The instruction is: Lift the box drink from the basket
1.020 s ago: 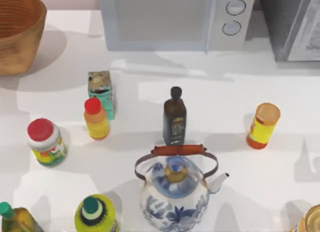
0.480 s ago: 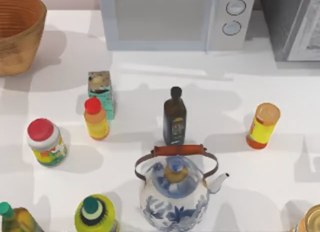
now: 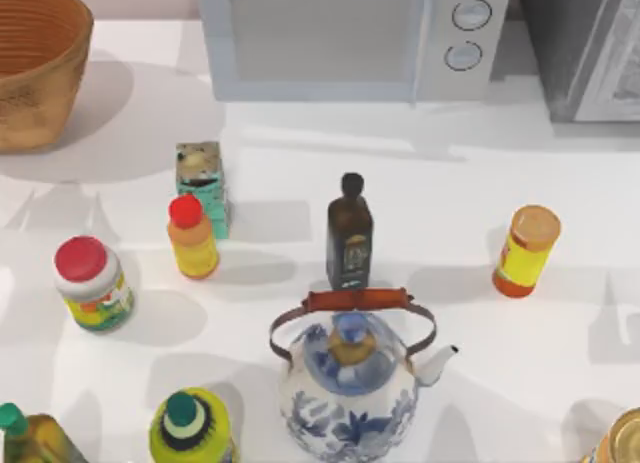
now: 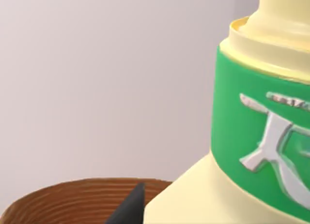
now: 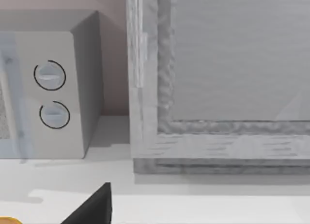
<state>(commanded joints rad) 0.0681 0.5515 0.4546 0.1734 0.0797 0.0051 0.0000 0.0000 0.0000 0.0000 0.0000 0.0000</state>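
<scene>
- White table (image 3: 560, 163) fills the top view, with a microwave (image 3: 330, 38) along its far edge and the basket (image 3: 30, 93) at the far left corner, partly cut off by the frame.
- Top view: a small teal carton stands upright on the table and not in the basket. It is well apart from the basket and just behind a red-capped orange bottle (image 3: 192, 238).
- Top view: a dark bottle (image 3: 349, 238) and a blue-and-white teapot (image 3: 350, 383) stand near the middle.
- Top view: compared with a second ago, no object has moved. Only the soft shadows on the table have shifted, most clearly on the left side. I judge that the arms are moving overhead, but I cannot tell whether the left one has lifted anything yet.
- Left wrist view: the box drink, cream with a green label (image 4: 252, 137), looms very close, and the basket rim (image 4: 63, 200) lies beyond it. A dark part of the left gripper (image 4: 130, 209) pokes in, but I cannot tell whether it is released or clenched.
- Right wrist view: the microwave's two dials (image 5: 48, 88) and a grey cabinet (image 5: 223, 79) face the camera. A dark edge of the right gripper (image 5: 92, 208) hangs over the table, and I cannot tell its state.
</scene>
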